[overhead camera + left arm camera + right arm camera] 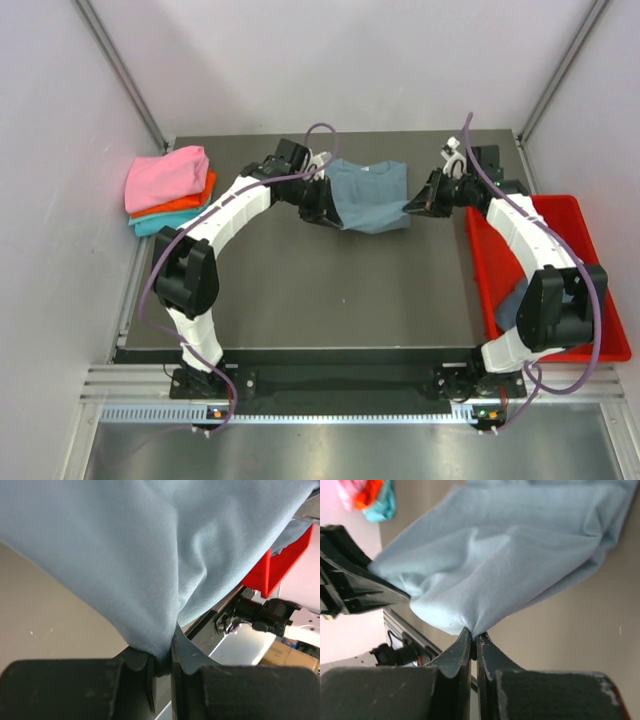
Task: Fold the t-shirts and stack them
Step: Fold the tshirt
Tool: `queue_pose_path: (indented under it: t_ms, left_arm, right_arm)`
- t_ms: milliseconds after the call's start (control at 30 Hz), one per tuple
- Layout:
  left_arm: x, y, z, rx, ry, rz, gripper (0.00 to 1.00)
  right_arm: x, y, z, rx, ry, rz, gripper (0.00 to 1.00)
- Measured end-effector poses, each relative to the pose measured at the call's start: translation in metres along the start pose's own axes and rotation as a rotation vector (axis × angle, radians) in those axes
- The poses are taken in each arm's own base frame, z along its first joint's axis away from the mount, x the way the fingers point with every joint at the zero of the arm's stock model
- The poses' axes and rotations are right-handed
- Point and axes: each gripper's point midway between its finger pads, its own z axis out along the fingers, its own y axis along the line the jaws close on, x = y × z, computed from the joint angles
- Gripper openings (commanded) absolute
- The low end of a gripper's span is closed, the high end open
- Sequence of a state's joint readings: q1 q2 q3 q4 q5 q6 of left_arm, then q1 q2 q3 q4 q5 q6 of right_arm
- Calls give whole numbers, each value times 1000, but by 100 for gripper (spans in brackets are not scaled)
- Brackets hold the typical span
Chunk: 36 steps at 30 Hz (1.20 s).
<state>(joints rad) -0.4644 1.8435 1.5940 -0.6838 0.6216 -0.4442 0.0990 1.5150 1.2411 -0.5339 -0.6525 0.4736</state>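
A slate blue-grey t-shirt (368,193) hangs between my two grippers above the far middle of the table. My left gripper (328,208) is shut on its left near corner; the cloth bunches between the jaws in the left wrist view (163,656). My right gripper (412,206) is shut on its right near corner, pinching the fabric in the right wrist view (473,636). The shirt's far edge with the collar lies on the table. A folded stack (168,190) of pink, orange and teal t-shirts sits at the far left edge; it also shows in the right wrist view (370,497).
A shallow red tray (585,250) stands at the right side of the dark table (300,290), with another blue-grey shirt (512,300) in it, partly behind my right arm. White walls close the far side and both sides.
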Motion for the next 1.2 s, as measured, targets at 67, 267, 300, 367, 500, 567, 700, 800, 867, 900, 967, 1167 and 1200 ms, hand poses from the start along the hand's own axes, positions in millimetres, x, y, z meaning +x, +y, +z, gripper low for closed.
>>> queue_pose_path:
  t_ms: [67,267,300,367,500,567,700,800,867,900,967,1167,1200]
  left_arm:
    - [11,7,4,-9,30,-20,0]
    - [37,23,9,-32,106,-78,0]
    - [37,23,9,-32,106,-79,0]
    - [35,23,8,-28,102,-79,0]
    - [17,24,6,-23,73,-76,0]
    - [2,24,6,-21,50,-63,0]
    - [-27,24,7,-23,3,-14,0]
    - [-36,26,8,-40,-20,7,0]
    - [-37,30,8,-59,-25,11,0]
    - [-37,32,9,-66,-27,16,0]
    - [-38,35,10,-82,-31,23,0]
    - [-40,37,12,-104,-45,42,0]
    - [-40,37,12,-105,-44,44,0]
  right_arm:
    - [17,-13,5,20,38,32,0]
    - [60,-33,4,68,139,102,0]
    - [60,-32,3,66,136,98,0]
    - [57,-29,1,58,122,83,0]
    - [51,-27,2,51,104,72,0]
    - [41,-24,5,43,90,64,0]
    - [13,-19,15,25,42,33,0]
    - [0,-18,21,20,24,22,0]
    - [-8,-19,26,21,14,15,0]
    - [-11,-20,28,21,10,11,0]
    - [-16,-21,32,21,5,8,0]
    - [-25,-22,38,23,-2,3,0]
    - [-25,-22,38,23,-4,2,0]
